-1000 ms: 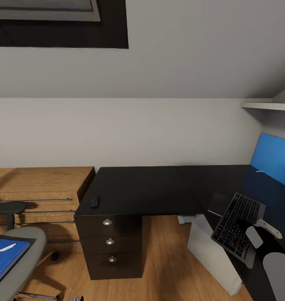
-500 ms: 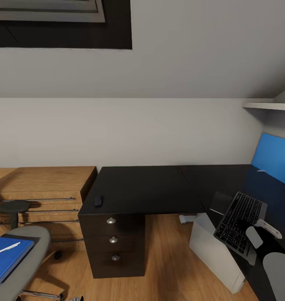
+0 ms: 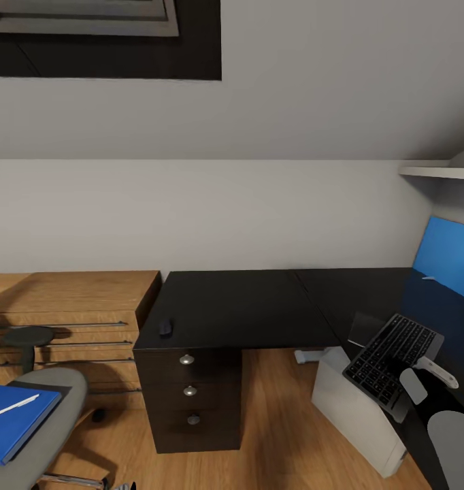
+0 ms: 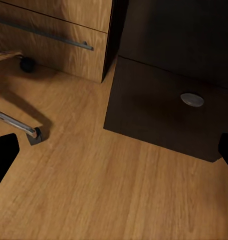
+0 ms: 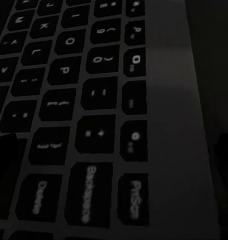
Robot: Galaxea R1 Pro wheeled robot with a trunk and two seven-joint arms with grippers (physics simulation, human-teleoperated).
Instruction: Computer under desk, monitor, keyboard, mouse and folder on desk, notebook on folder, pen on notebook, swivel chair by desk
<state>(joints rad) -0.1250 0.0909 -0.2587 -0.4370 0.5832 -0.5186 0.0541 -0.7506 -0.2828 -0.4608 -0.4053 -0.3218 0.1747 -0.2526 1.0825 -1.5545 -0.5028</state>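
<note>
Over the black desk [image 3: 239,306], dark backlit keyboard [image 3: 392,357], tilted, gripped by right claw [image 3: 403,382].

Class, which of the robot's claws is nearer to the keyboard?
The right. The right claw grips the keyboard at its near end, above the desk. The left claw hangs low over the floor by the desk's bottom drawer, well apart from it.

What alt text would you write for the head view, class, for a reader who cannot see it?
A black L-shaped desk stands against a pale wall, a mouse near its left front edge above three knobbed drawers. At right, the right gripper holds a tilted keyboard over the desk; at lower left, a swivel chair carries a blue folder and a white pen.
</note>
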